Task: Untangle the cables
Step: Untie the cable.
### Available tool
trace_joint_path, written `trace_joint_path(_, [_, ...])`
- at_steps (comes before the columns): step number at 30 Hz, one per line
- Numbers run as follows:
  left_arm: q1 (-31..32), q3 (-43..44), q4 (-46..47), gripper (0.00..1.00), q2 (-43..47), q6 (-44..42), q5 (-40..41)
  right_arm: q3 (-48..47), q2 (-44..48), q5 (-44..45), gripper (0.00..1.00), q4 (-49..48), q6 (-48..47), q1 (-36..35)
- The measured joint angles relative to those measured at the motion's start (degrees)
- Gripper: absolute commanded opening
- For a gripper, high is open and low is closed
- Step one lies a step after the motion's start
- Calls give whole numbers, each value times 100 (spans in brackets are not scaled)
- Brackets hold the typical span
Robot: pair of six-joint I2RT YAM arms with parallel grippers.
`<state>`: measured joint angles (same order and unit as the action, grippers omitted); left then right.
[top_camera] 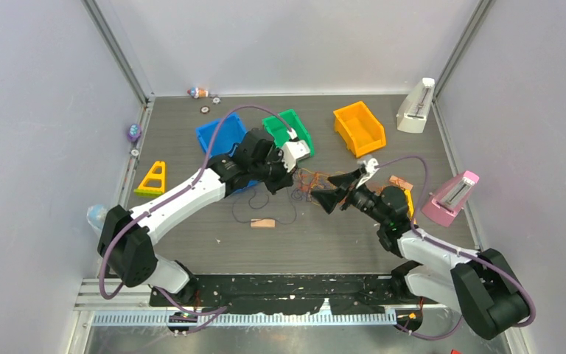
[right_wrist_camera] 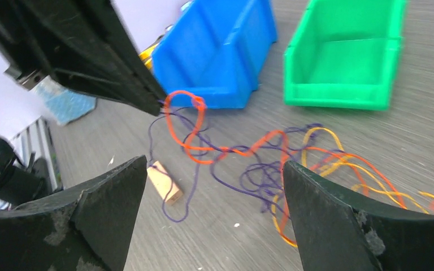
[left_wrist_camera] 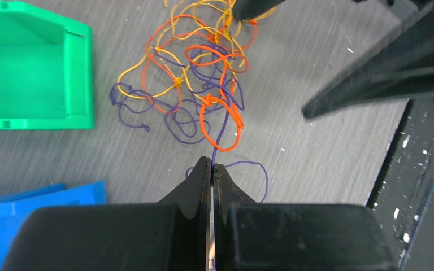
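The cables point(top_camera: 311, 181) lie as a loose tangle of orange, yellow and purple strands on the grey table between the two grippers. They also show in the left wrist view point(left_wrist_camera: 200, 84) and the right wrist view point(right_wrist_camera: 260, 155). My left gripper point(left_wrist_camera: 212, 165) is shut on a purple strand at the tangle's near edge and sits left of the tangle in the top view point(top_camera: 289, 184). My right gripper point(right_wrist_camera: 215, 169) is open and empty, hovering just right of the tangle point(top_camera: 329, 190). A purple loop point(top_camera: 265, 210) trails toward the front.
A small wooden block point(top_camera: 263, 223) lies by the purple loop. A blue bin point(top_camera: 217, 136), a green bin point(top_camera: 295, 122) and an orange bin point(top_camera: 359, 127) stand behind. A yellow triangular piece point(top_camera: 152, 179) is on the left; white point(top_camera: 415, 107) and pink point(top_camera: 451, 198) wedge stands are on the right.
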<state>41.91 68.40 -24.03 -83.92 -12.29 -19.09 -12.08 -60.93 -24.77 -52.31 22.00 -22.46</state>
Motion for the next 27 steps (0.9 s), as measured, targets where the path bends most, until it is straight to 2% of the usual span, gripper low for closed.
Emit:
trace_joint_path(2, [2, 0, -68, 0, 0, -17, -166, -146, -72, 28, 93, 203, -264, -369])
trace_joint_path(5, [20, 0, -118, 0, 11, -39, -411, -398, -256, 28, 81, 304, -507, -717])
trace_joint_path(10, [136, -15, -103, 0, 42, -24, -625, -538, -553, -85, 63, 269, -614, -859])
trace_joint_path(13, [168, -61, -79, 0, 57, -7, -708, -560, -660, -170, 40, 275, -667, -898])
trace_joint_path(14, [173, -68, -74, 0, 61, -7, -721, -584, -691, -201, 25, 284, -682, -905])
trace_joint_path(16, [175, -70, -66, 0, 79, -7, -737, -625, -730, -245, 13, 284, -691, -918])
trace_joint_path(22, [162, -70, -70, 0, 205, 87, -267, -634, -675, -160, 13, 273, -682, -942])
trace_joint_path(27, [76, -70, -63, 0, 564, 310, 192, -715, -468, 520, 12, 557, -686, -979])
